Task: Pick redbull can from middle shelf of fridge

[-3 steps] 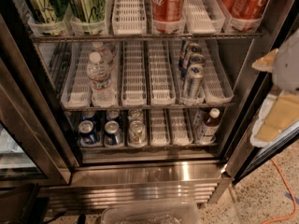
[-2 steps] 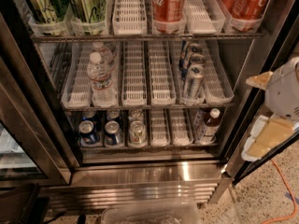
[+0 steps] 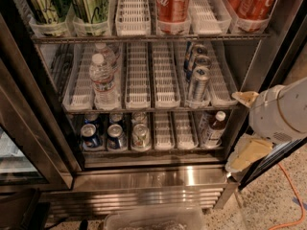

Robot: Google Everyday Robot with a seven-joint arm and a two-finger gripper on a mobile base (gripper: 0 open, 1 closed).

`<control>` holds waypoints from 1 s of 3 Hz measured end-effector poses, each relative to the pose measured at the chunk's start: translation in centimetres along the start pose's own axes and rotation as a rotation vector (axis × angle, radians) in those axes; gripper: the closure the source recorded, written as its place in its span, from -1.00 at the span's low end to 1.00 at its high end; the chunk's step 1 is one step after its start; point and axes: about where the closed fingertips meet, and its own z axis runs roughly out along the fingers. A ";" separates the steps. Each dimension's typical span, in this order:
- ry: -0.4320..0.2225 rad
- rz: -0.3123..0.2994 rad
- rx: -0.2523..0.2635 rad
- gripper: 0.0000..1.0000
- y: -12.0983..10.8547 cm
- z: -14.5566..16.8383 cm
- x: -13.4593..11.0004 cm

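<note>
The fridge (image 3: 158, 176) stands open in front of me. On its middle shelf (image 3: 144, 110) slim silver-and-blue redbull cans stand in a row in a white slotted tray right of centre; the front redbull can (image 3: 198, 83) is nearest the shelf edge. Clear water bottles (image 3: 103, 80) stand on the left of the same shelf. My gripper (image 3: 235, 131) is at the right, outside the fridge by the right frame, to the right of and slightly below the front can. Its two tan fingers (image 3: 244, 98) are spread wide and hold nothing.
Green cans (image 3: 88, 4) and red Coca-Cola cans (image 3: 172, 4) fill the top shelf. Short blue cans (image 3: 91, 135) and a dark bottle (image 3: 213, 128) stand on the bottom shelf. The glass door (image 3: 19, 143) hangs open at the right. An orange cable (image 3: 292, 190) lies on the floor.
My gripper has moved left and further into view, closer to the fridge's right frame. The cans and bottles have not moved.
</note>
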 end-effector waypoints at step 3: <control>-0.230 0.101 0.160 -1.00 2.7 5.0 -3.2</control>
